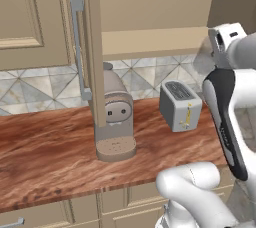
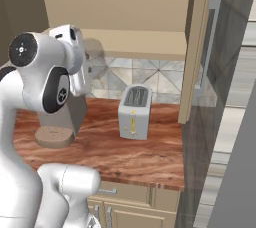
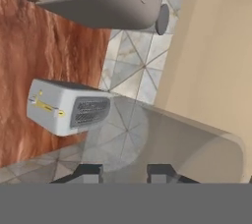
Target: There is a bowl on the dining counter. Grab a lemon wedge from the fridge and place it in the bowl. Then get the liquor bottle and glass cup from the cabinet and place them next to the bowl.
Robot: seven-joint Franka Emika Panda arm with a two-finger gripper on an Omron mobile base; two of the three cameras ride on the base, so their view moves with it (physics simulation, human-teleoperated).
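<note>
The white arm (image 1: 225,117) rose from the lower right of the left base view, folded at its elbow and reached up to the upper right of the frame, where the hand (image 1: 221,42) sat raised in front of the underside of the upper cabinet (image 1: 165,2). In the right base view the same hand (image 2: 75,52) stood at the upper left, high above the wooden surface (image 2: 145,157). A clear glass cup (image 3: 162,139) showed as a pale see-through shape spreading from the two dark fingertips (image 3: 88,173) at the bottom of the hand view, and the hand (image 3: 124,173) appeared clamped on it, its jaws standing only part way apart. The cup was faintly visible just beside the hand in the left base view (image 1: 202,62). Below it on the surface were a white toaster (image 1: 180,106) at the right centre and a grey coffee machine (image 1: 116,117) at the centre, well apart from each other, against the tiled wall (image 1: 145,74). An open cabinet door (image 1: 94,47) with a grey handle (image 1: 77,47) hung edge-on in front of the coffee machine.
</note>
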